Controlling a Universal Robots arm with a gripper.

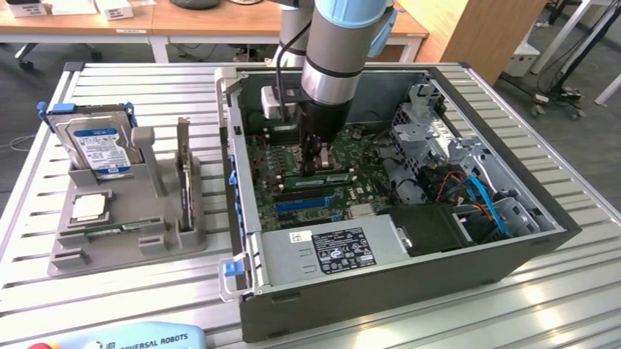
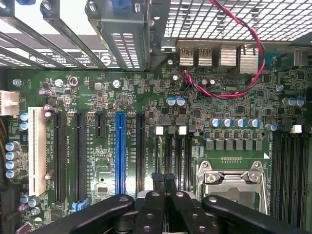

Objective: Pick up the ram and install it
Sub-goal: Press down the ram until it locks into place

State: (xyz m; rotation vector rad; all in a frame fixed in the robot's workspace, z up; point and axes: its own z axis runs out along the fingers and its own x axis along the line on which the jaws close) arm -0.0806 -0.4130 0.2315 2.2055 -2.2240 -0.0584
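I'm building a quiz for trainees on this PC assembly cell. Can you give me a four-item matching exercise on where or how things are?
Things:
1. hard drive
2. processor chip
3. gripper
4. PCI slot

Place or state:
A. inside the open computer case, over the motherboard
B. lying flat on the grey holder
C. blue, between black slots
D. standing upright in the grey holder

Pairs: 1-D, 2-B, 3-A, 4-C

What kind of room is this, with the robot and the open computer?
Probably a robotics lab or workshop. An open computer case sits on a slatted metal table, a grey holder keeps spare parts, and wooden desks stand behind.
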